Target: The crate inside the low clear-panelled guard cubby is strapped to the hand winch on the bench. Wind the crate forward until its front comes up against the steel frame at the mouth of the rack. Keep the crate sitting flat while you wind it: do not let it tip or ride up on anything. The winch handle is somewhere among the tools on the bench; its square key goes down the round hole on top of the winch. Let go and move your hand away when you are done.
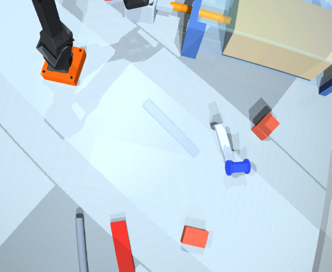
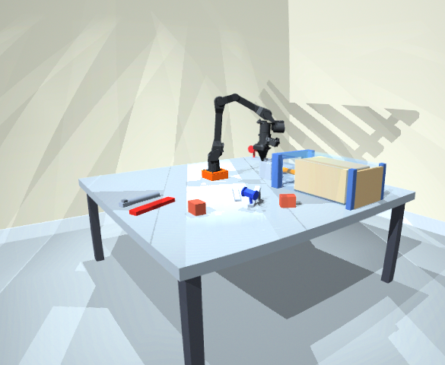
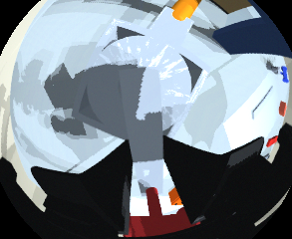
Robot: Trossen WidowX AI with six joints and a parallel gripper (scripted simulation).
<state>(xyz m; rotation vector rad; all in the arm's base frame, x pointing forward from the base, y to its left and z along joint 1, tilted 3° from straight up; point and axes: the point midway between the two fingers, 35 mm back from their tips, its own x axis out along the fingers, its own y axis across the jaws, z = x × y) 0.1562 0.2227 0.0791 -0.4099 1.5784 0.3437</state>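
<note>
My gripper points down over the winch. It is shut on the winch handle, a grey bar that reaches over the winch's round top. The handle's red knob is on the arm-base side. The square key and the hole are hidden. An orange strap runs from the winch to the tan crate. The crate sits flat, its front apart from the blue steel frame.
A crank with a blue grip lies mid-bench, near a flat pale strip. Two orange-red blocks, a grey rod and a red bar lie on the bench. Clear panels enclose the crate.
</note>
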